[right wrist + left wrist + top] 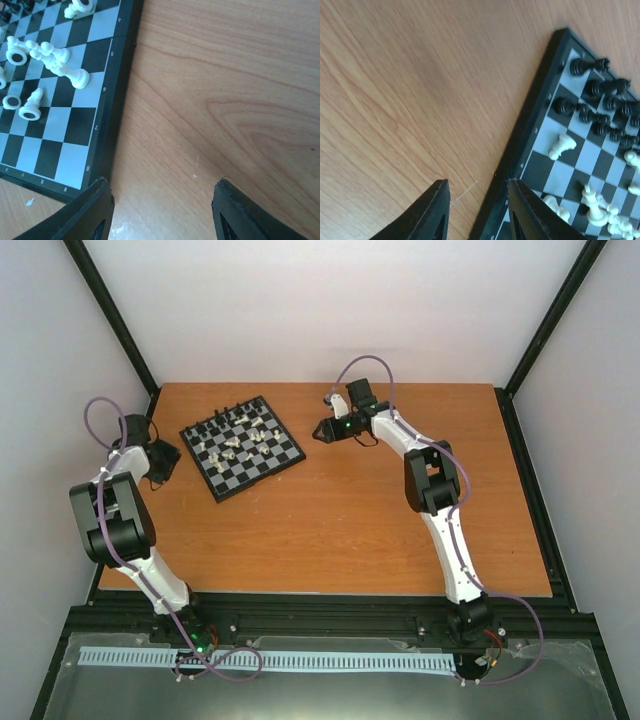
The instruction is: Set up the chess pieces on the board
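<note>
- Top external view: the board [262, 468] sits on the counter [350, 530], turned at an angle, with an arm on either side of it.
- Black pieces [232, 416] are lined along the board's far edge, apparently in two rows and upright. I cannot count them.
- White pieces [235, 443] lie loose around the board's middle. In the right wrist view several [47, 55] are toppled on their sides, and the squares by the board's near edge are bare.
- Judgement: black side looks largely done; white side is not yet set up, so roughly half remains.
- Containers: none in view. The board alone carries things, and all visible pieces are on it.
- Left end effector [477, 215] is just beside the board's left rim [540, 95], partly open with the rim under the gap and no piece gripped.
- Right end effector [162, 212] is just off the board's right rim [117, 100], jaws wide apart over bare counter, holding nothing.
</note>
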Robot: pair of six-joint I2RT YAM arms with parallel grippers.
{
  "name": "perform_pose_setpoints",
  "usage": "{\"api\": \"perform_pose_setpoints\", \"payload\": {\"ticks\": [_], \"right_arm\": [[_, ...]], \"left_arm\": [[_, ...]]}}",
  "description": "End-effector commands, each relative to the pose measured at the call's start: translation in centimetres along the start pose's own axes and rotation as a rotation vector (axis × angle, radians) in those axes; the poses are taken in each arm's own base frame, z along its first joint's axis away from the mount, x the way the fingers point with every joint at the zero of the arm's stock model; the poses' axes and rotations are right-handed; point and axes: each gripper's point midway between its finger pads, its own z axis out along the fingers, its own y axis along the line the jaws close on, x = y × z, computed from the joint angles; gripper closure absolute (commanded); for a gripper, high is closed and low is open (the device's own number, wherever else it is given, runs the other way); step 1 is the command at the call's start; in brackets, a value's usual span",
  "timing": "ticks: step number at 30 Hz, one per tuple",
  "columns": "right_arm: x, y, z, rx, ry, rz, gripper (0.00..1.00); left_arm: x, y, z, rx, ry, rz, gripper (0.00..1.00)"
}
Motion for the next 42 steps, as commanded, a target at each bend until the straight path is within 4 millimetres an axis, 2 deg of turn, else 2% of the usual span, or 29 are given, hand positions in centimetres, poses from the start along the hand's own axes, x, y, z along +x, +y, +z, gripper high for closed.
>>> {"api": "perform_pose_setpoints", "payload": {"ticks": [1,7,14,23,29,32,39,42], "right_arm": [[0.4,1.4,2.0,-0.046,0.032,0.022,0.46],[0.4,2.0,3.9,-0.096,0.030,0.052,0.47],[1.2,3.5,6.0,-0.132,0.051,0.041,0.51],[2.4,3.2,6.6,-0.119,0.084,0.042,0.60],[3.1,3.0,6.8,-0.119,0.100,0.046,0.63],[3.1,3.0,6.8,-0.119,0.099,0.046,0.63],[3.5,3.2,6.8,-0.124,0.113,0.033,0.66],[4.0,3.2,6.7,-0.127,0.128,0.026,0.67]], "left_arm": [[0.6,-2.2,-0.1,0.117,0.036,0.019,0.59],[1.3,-1.9,-0.2,0.119,0.050,0.016,0.59],[3.5,-2.3,0.6,0.116,0.102,0.064,0.57],[5.7,-2.6,2.4,0.095,0.154,0.093,0.59],[6.2,-2.3,2.9,0.061,0.148,0.102,0.60],[6.5,-2.2,3.5,0.052,0.164,0.104,0.56],[6.9,-1.8,4.4,0.018,0.186,0.106,0.54],[7.5,-2.1,4.8,0.039,0.211,0.113,0.61]]}}
